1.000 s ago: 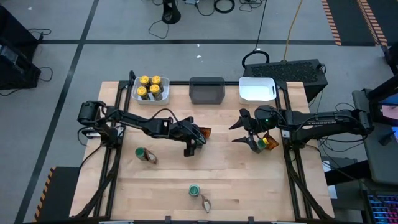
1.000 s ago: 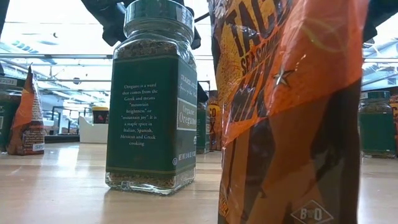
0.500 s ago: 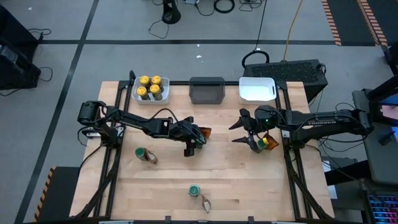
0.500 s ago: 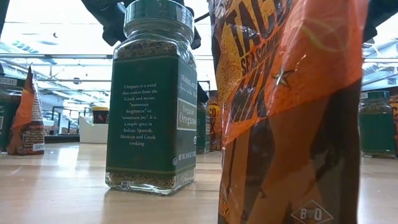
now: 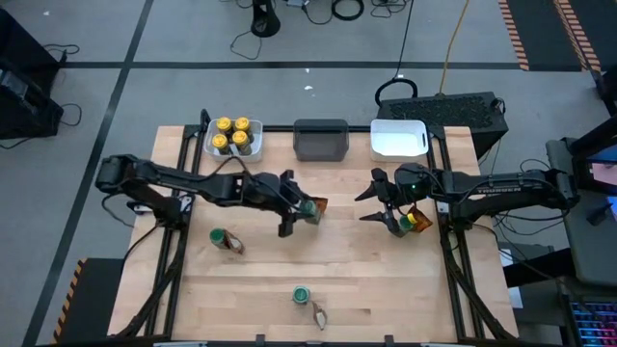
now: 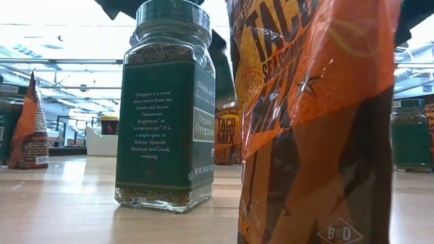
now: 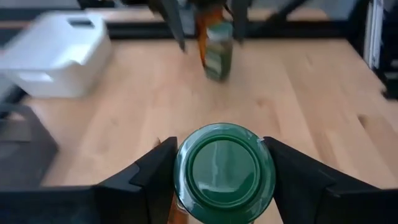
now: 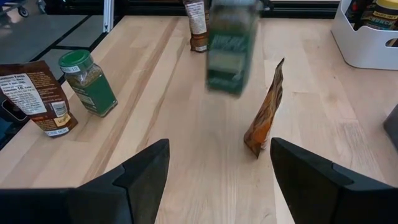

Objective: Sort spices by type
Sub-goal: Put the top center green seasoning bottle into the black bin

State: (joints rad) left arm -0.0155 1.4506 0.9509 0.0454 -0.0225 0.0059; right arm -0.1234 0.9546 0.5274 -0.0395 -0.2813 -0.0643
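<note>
Your left pincer (image 5: 301,211) is clamped on a green-lidded jar (image 7: 224,171), one finger on each side of the lid, near the middle of the surface (image 5: 386,280), with an orange packet (image 5: 319,205) just beside it. Your right pincer (image 5: 383,203) hangs with its fingers spread apart and empty, near the white bin (image 5: 399,139); a green-lidded jar (image 5: 420,220) sits just beside that arm's wrist.

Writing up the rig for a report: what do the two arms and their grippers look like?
Both arms are dark, slim and jointed. The right arm carries pale lettering along its forearm and a small green light near the wrist. Each gripper, left gripper and right gripper, has two broad, black, wedge-shaped fingers.
</note>
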